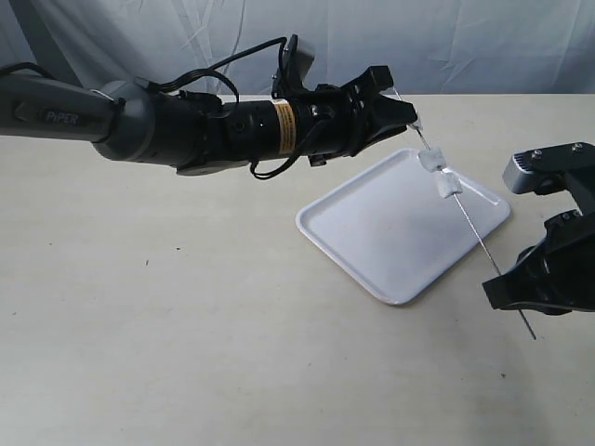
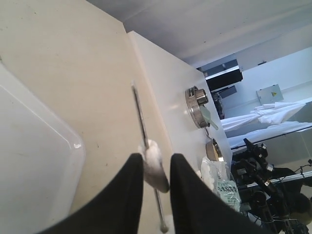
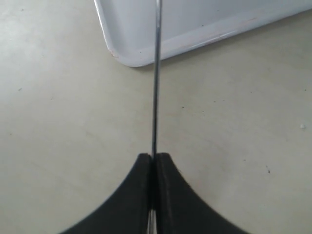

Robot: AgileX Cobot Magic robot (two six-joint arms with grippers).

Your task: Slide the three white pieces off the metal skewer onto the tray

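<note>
Exterior view: metal skewer [image 1: 474, 227] slants diagonally (upper-left to lower-right).

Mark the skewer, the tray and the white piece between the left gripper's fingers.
metal skewer [image 3: 156, 73]: right wrist view, bare shaft.
tray [image 1: 372, 232]: exterior view, bare floor.
white piece [image 2: 153, 162]: left wrist view, its exposed middle.

A thin grey metal skewer [image 1: 474, 232] is shown slanted above the right corner of a glossy white rounded-square tray [image 1: 372, 232], laid flat on the surface [image 1: 186, 325]. 3 small white pieces [image 1: 448, 186] are threaded near its upper end.
</note>
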